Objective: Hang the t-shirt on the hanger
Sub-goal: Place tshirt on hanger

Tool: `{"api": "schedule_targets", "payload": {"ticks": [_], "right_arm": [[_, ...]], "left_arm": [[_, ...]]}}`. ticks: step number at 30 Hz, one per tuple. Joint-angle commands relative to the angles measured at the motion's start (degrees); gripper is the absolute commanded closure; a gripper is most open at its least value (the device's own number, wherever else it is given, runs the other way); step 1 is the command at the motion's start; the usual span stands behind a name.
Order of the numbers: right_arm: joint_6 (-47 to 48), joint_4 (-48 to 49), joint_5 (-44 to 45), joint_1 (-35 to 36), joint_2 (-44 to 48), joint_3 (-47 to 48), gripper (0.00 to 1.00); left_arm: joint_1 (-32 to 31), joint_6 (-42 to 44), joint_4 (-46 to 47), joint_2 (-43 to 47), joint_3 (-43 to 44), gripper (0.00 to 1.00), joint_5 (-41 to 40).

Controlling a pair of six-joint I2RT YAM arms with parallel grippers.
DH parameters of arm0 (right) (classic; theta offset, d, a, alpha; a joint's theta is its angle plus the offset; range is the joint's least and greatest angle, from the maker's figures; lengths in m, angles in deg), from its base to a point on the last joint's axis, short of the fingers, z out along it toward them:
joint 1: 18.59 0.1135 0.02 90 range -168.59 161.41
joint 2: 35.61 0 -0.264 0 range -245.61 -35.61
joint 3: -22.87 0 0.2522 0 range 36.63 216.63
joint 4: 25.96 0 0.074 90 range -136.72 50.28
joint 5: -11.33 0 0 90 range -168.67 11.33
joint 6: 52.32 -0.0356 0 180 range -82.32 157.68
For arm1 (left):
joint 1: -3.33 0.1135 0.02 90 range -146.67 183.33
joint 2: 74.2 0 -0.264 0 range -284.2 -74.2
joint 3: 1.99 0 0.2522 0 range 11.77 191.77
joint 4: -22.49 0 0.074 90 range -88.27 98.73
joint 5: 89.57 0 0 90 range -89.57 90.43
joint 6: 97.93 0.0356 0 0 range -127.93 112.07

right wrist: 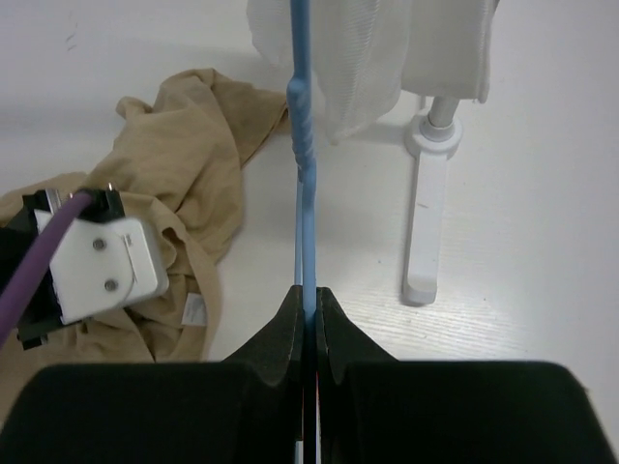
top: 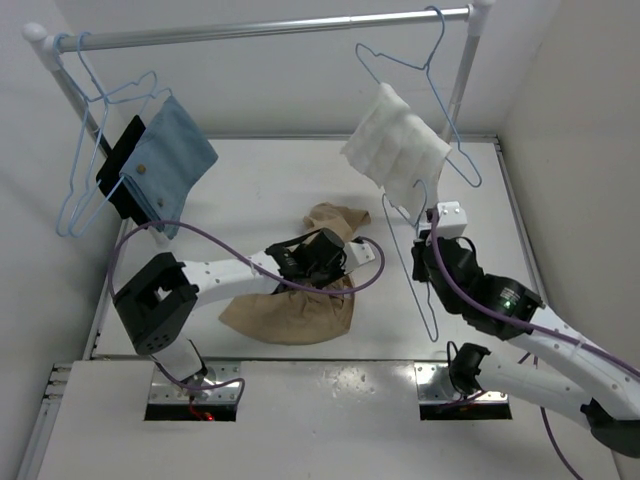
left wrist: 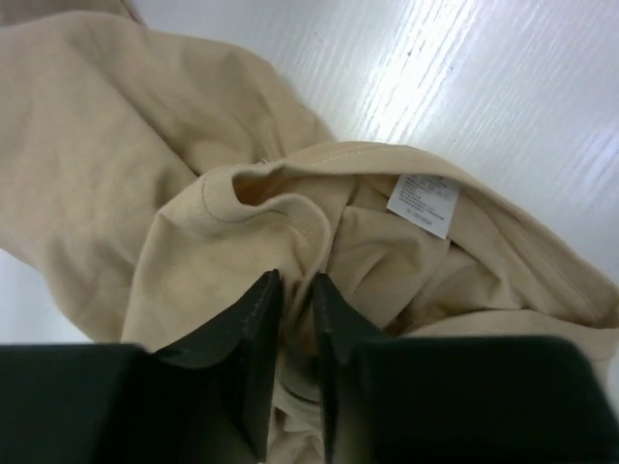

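The tan t-shirt (top: 290, 312) lies crumpled on the white table in the middle. My left gripper (top: 325, 270) sits on top of it. In the left wrist view the gripper (left wrist: 297, 285) is shut on a fold of the t-shirt (left wrist: 116, 164) just below the collar, near the white label (left wrist: 423, 203). My right gripper (top: 424, 252) is to the right of the shirt. In the right wrist view it (right wrist: 310, 295) is shut on the thin light-blue wire of the hanger (right wrist: 307, 193), which also shows in the top view (top: 416, 290). The t-shirt (right wrist: 184, 145) lies to its left.
A grey rail (top: 270, 31) spans the back. A hanger with white textured cloth (top: 396, 150) hangs at its right. Hangers with blue cloth (top: 165, 165) hang at the left. The rack's white post foot (right wrist: 426, 232) stands just right of the held hanger. Walls close both sides.
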Motion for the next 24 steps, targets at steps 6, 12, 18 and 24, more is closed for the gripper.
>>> {"api": "schedule_targets", "payload": {"ticks": [6, 12, 18, 24], "right_arm": [[0.0, -7.6, -18.2, 0.2, 1.1, 4.2, 1.00], [-2.6, -9.5, -38.0, 0.2, 6.2, 6.7, 1.00], [-3.6, -11.5, -44.3, 0.2, 4.6, 6.7, 1.00], [-6.5, -12.6, -39.7, 0.2, 4.6, 3.9, 1.00]], "left_arm": [[1.0, 0.3, -4.4, 5.4, 1.4, 1.00, -1.2], [8.6, -0.7, -7.9, 6.5, 2.6, 1.00, 0.3], [14.1, 0.9, -10.2, 4.1, 9.0, 1.00, 2.8], [14.7, 2.2, -10.2, 4.1, 8.9, 1.00, 6.1]]}}
